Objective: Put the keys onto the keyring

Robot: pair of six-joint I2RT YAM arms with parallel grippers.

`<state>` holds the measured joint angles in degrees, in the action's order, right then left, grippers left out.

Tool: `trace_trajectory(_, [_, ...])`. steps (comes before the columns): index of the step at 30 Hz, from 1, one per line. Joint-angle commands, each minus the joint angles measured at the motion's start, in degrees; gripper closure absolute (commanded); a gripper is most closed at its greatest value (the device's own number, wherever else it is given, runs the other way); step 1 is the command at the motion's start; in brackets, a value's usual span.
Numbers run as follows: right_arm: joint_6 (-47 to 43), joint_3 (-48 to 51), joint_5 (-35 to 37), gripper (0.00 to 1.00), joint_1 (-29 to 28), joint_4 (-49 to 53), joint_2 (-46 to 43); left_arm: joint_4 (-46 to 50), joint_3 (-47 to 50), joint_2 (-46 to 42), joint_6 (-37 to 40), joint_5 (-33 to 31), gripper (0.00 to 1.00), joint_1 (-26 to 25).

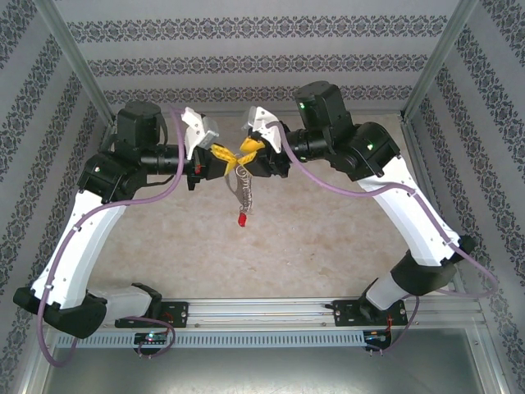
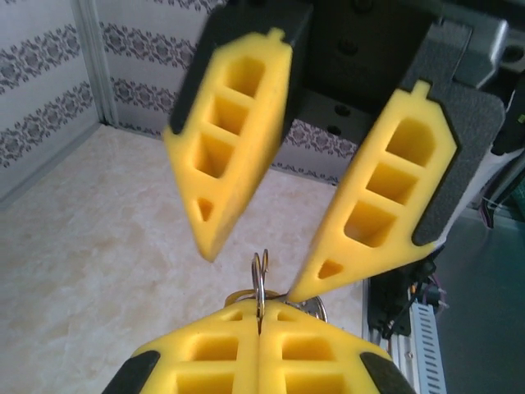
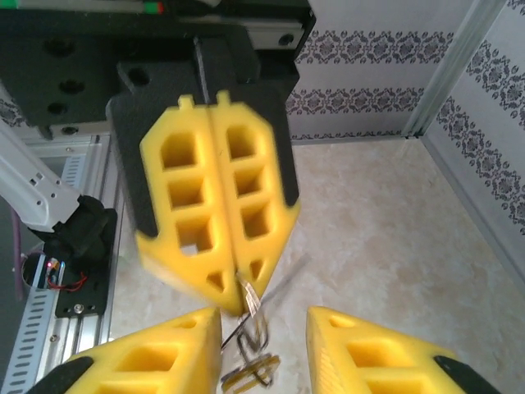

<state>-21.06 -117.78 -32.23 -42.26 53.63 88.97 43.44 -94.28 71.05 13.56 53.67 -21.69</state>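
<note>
Keyring (image 2: 260,275) pinched between the left gripper's (image 2: 259,316) closed pads — its loops clear them. Between the right gripper's (image 3: 262,312) fingers, cut off at the frame edge, a dangling bunch (image 3: 250,373) blurs — key indistinguishable.

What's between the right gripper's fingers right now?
Right wrist view: loops of the keyring, clamped in the shut left gripper, sit inside the open right gripper.
</note>
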Motion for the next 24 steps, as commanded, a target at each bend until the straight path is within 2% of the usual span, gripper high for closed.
trace_trajectory(1, [5.39,3.45,-3.28,0.66,1.81,-6.73,-3.39,-9.42,1.18,-2.03,-4.27,4.38,1.00,1.91])
trace_trajectory(7, [12.56,9.74,-6.28,0.66,5.25,-16.51,-7.59,-17.24,3.57,-2.86,-9.64,7.03,1.00,3.57])
trace_trajectory(16, [17.95,11.16,-9.46,0.67,6.21,-23.77,-8.26,-22.54,4.89,-3.10,-13.26,9.48,1.00,3.98])
trace_trajectory(24, [21.20,10.27,-15.08,0.65,6.04,-24.85,-6.39,-29.17,7.14,-3.86,-17.20,10.18,1.00,4.06])
